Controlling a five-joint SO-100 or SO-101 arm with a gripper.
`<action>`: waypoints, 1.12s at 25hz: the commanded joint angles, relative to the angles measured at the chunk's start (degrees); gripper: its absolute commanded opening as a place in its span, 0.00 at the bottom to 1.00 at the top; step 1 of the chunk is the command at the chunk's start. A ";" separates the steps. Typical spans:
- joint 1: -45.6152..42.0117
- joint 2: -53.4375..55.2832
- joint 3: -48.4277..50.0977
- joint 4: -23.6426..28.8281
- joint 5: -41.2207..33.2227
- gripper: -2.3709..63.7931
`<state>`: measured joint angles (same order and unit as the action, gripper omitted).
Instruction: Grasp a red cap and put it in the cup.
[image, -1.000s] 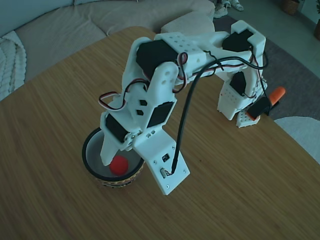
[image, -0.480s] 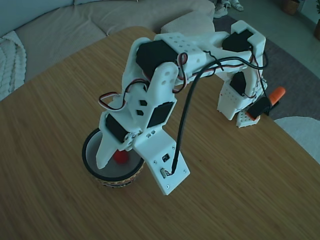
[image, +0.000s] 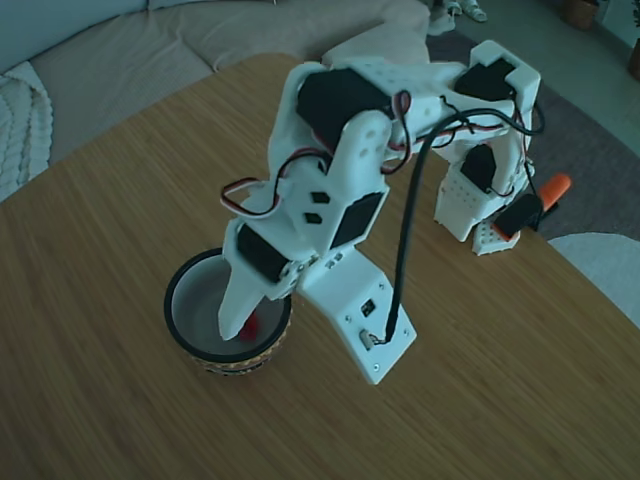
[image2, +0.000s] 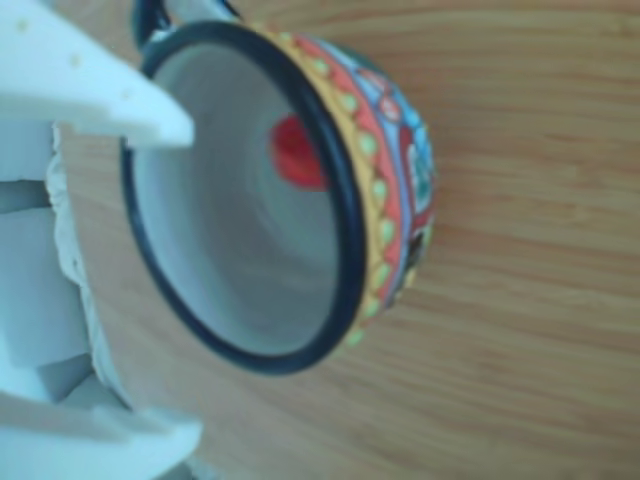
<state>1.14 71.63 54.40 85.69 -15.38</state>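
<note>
The cup (image: 181, 295) stands on the wooden table at the lower left of the fixed view, with a black rim and a patterned outside. In it lies the red cap (image: 251, 326), half hidden behind a white finger. The other view shows the cap (image2: 297, 152) resting low on the pale inner wall of the cup (image2: 392, 190), touching no finger. My gripper (image: 244, 322) hangs over the cup's mouth. Its white fingers (image2: 100, 90) stand wide apart at the left edge of the other view, so the gripper (image2: 190, 283) is open and holds nothing.
The arm's base (image: 480, 200) is fixed with an orange clamp (image: 548, 190) at the table's far right edge. A beige sofa (image: 120, 60) lies beyond the far edge, and something white (image: 605, 265) sits off the right side. Bare tabletop (image: 100, 400) surrounds the cup.
The red cap has left the fingers and dropped into the cup. The gripper has opened, and the arm has shifted a little to the right and upward.
</note>
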 joint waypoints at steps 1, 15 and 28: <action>-0.35 7.82 -2.99 1.41 0.79 0.52; -0.35 31.82 5.89 2.72 2.55 0.52; -0.26 51.50 24.79 -5.01 2.37 0.52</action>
<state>0.97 120.15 77.87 82.09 -13.18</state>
